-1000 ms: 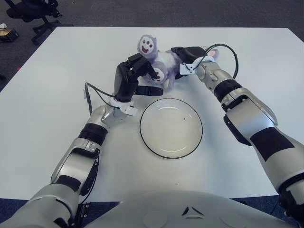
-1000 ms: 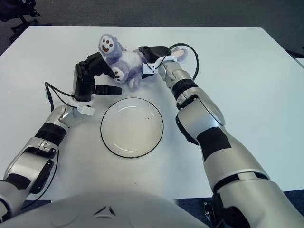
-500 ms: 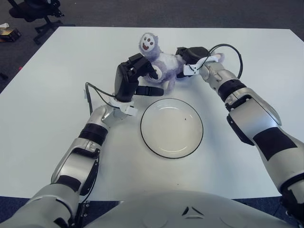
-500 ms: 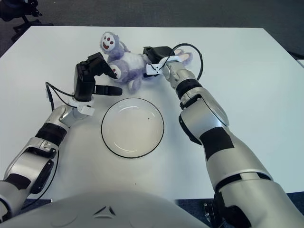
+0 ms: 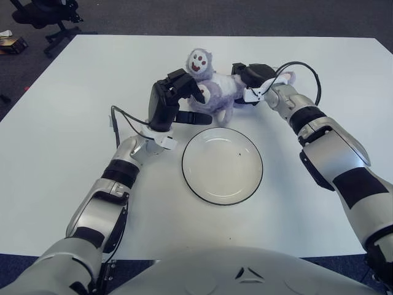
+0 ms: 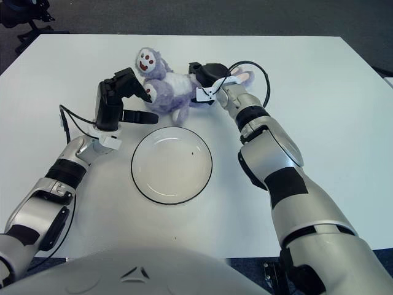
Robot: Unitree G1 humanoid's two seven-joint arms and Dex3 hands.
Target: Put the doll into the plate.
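A purple plush doll (image 5: 215,92) with white paw-print foot soles lies on the white table, just beyond the far rim of the white plate (image 5: 186,178). My right hand (image 5: 247,77) is at the doll's right side, fingers shut on its body. On the doll's left, my left hand (image 5: 184,98) stands upright with its fingers curled, and the fingertips reach the plush without closing on it. The plate has a thin dark rim and holds nothing.
A black cable (image 5: 305,66) loops off my right wrist, and another hangs by my left forearm (image 5: 116,120). An office chair (image 5: 43,15) stands on the dark floor past the table's far left corner. Bare white tabletop surrounds the plate.
My right hand has dragged the doll a little to the right and nearer the plate. The left hand has stayed where it was.
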